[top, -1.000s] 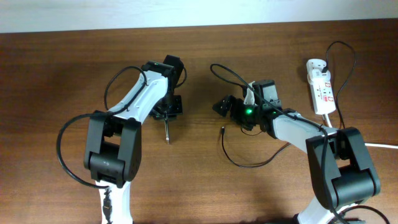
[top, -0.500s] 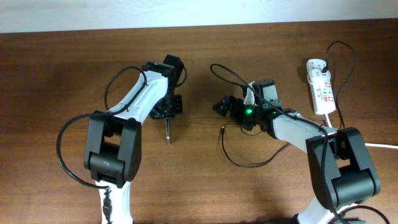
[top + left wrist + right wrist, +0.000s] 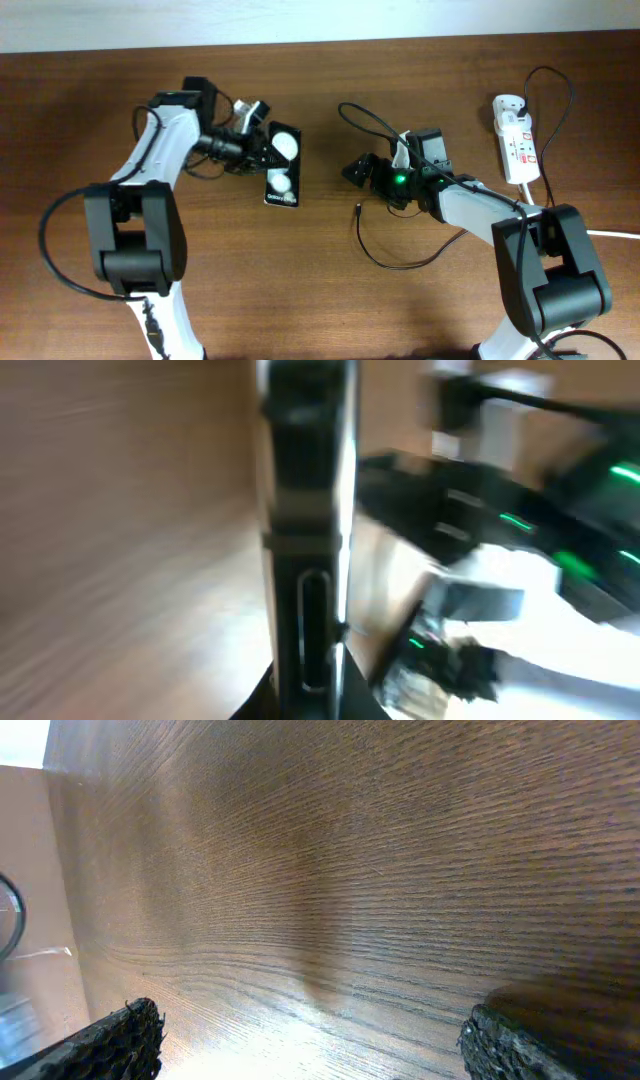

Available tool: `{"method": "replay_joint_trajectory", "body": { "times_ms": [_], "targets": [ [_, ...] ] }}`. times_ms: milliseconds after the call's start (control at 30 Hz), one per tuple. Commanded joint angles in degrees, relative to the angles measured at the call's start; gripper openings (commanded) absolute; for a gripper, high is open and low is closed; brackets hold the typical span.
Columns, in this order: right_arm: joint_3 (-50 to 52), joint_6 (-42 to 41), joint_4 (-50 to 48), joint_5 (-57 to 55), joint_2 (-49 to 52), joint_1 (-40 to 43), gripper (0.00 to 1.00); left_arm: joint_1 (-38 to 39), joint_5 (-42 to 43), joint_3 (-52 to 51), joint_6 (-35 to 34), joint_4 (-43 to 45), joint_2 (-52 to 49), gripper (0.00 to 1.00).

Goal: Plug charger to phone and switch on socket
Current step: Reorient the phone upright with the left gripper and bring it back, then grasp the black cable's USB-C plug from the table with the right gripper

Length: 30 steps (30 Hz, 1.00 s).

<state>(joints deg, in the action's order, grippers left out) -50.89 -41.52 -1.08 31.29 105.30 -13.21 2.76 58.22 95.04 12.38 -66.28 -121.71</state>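
The phone (image 3: 283, 165) is a glossy black slab with white round reflections and white lettering at its near end. My left gripper (image 3: 260, 155) is shut on its left edge. In the blurred left wrist view the phone (image 3: 305, 510) shows edge-on between my fingers (image 3: 305, 700). The charger is a thin black cable (image 3: 400, 264) looping on the table, its plug tip (image 3: 358, 210) lying loose right of the phone. My right gripper (image 3: 360, 168) is open and empty just above the plug tip; its wrist view (image 3: 325, 1040) shows only bare wood. The socket (image 3: 516, 145) lies at far right.
The socket's white adapter (image 3: 504, 103) sits at its far end. More thin black cable (image 3: 560, 85) loops around the socket and passes over my right arm. The table is brown wood (image 3: 80, 120).
My left arm has swung out to the left and turned the phone from edge-on to face-up, shifting it slightly right. The right arm and the cable have not moved.
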Motion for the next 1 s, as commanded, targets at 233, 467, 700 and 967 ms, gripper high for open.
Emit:
{"method": "replay_joint_trajectory", "body": {
  "times_ms": [233, 467, 700, 967],
  "targets": [
    [3.0, 0.8, 2.6, -8.0, 3.8, 0.1, 0.99, -0.8, 21.9, -5.2, 24.5, 2.6, 3.1, 0.00],
    [3.0, 0.8, 2.6, -8.0, 3.8, 0.1, 0.99, -1.5, 23.6, -5.2, 21.2, 5.2, 2.0, 0.00],
    [3.0, 0.8, 1.6, -8.0, 3.8, 0.1, 0.99, -1.6, 27.0, -5.3, 21.2, 7.1, -6.1, 0.00],
    [3.0, 0.7, 0.2, -8.0, 3.8, 0.1, 0.99, -1.6, 29.9, -5.3, 16.1, 7.1, -8.7, 0.00]
  ]
}}
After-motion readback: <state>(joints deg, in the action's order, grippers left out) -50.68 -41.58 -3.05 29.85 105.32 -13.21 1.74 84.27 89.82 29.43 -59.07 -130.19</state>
